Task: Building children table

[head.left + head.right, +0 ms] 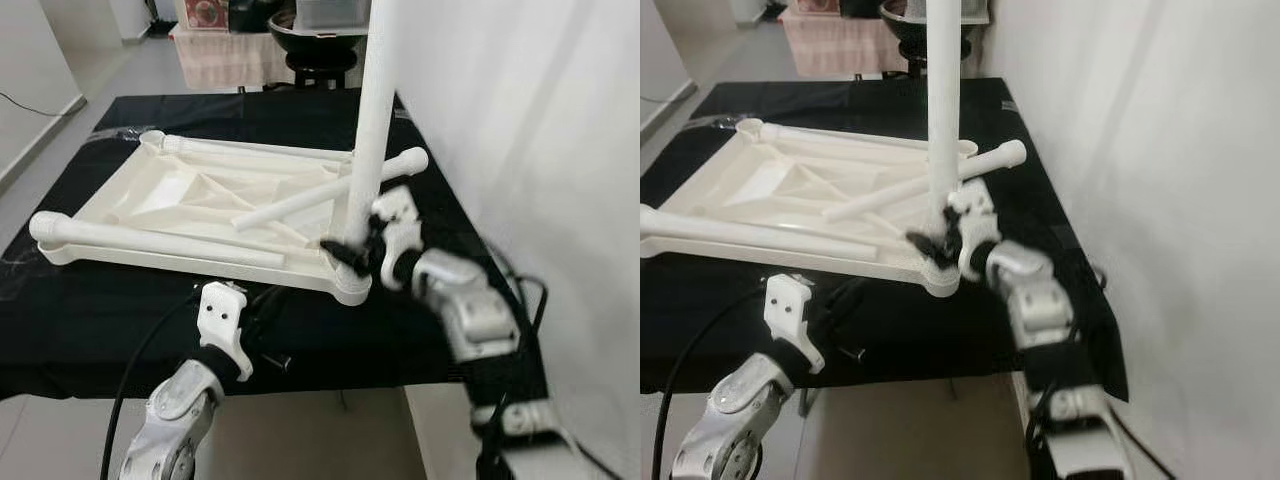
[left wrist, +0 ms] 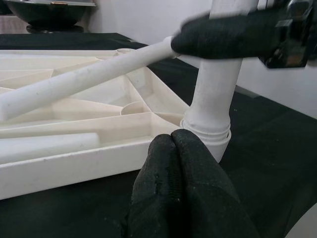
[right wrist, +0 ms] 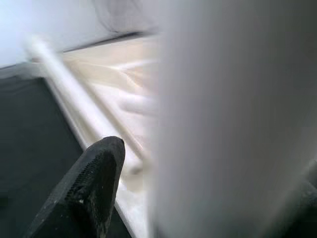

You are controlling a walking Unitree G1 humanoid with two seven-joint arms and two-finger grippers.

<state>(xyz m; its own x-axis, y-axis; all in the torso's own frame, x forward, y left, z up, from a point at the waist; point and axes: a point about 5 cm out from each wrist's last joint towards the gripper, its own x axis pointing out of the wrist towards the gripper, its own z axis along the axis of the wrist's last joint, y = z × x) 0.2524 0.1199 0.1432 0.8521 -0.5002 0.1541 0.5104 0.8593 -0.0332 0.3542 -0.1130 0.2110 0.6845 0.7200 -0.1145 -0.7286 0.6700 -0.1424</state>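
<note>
Your right gripper (image 1: 352,250), mid-frame, is open around the standing leg (image 1: 372,130) in the tabletop (image 1: 180,200) corner. Your left gripper (image 2: 173,148), lower left, is pinched closed on nothing. I think you next twist the leg tight.

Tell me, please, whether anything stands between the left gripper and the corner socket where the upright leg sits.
Nothing visible does. The left gripper, fingers together, hovers over the black cloth just in front of the corner socket, with bare cloth between them. The right gripper is open around the upright leg above the socket, off that path.

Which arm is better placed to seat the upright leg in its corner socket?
Right: its gripper is already open around the upright leg above the socket; the left gripper waits shut beside the tabletop.
</note>
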